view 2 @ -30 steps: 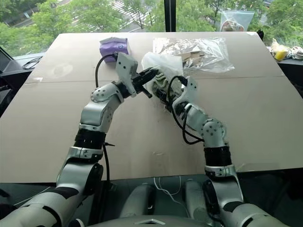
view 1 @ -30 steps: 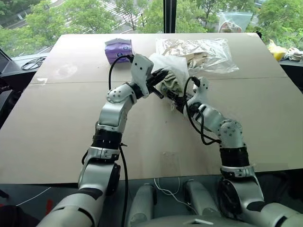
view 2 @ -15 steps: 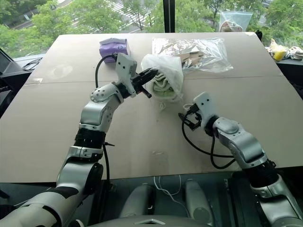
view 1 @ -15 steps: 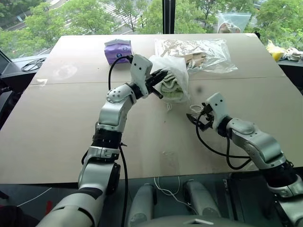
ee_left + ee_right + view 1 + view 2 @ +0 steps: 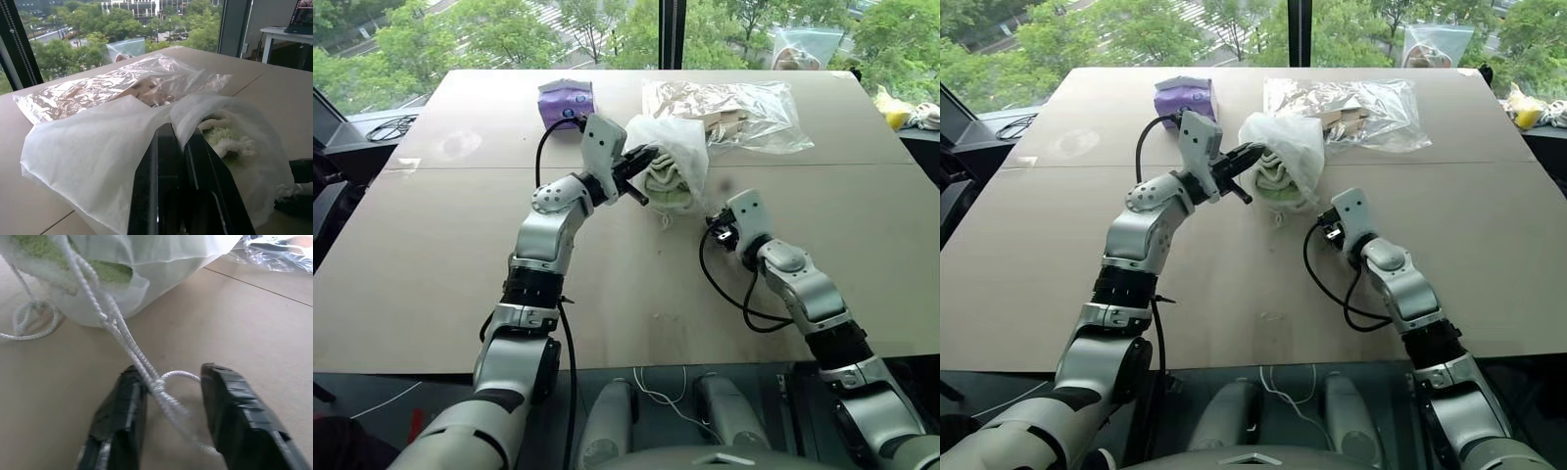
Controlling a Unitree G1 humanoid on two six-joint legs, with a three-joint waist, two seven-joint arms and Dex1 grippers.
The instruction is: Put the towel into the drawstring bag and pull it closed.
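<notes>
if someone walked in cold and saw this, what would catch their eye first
Probably the white drawstring bag at mid-table, with the pale green towel bulging from its mouth while the left gripper holds its edge with shut jaws. Next, the right gripper just right of the bag, its jaws parted around the white cord. Behind lie a clear plastic bag and a purple packet.

the drawstring bag [image 5: 98,161] looks thin, matt and papery, towel [image 5: 226,139] inside is fluffy terry, cord [image 5: 127,345] is twisted white rope, table [image 5: 431,264] matt cardboard-brown
</notes>
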